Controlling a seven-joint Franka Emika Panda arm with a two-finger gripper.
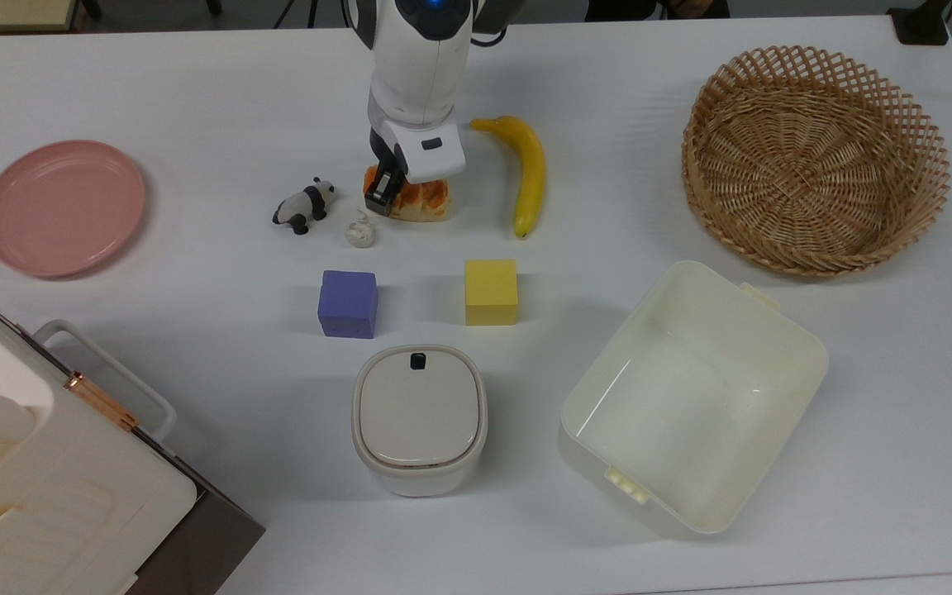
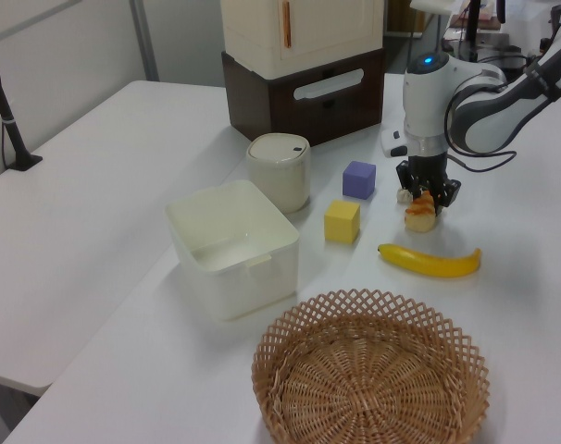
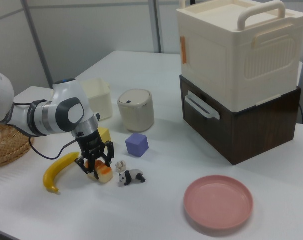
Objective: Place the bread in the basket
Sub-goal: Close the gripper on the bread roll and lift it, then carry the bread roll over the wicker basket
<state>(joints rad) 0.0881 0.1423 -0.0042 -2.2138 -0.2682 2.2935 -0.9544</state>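
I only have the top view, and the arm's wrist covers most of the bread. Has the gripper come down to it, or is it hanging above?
Observer: In the right view the gripper is low, right at the bread, close to the table.
Operator: Is the bread off the table?
Observer: No. The right view shows its underside resting on the table, not lifted.
Operator: Is the gripper touching the panda or the small white figure?
Observer: No. In the right view the panda and the white figure both stand apart from the gripper, on the right view's right of the bread.
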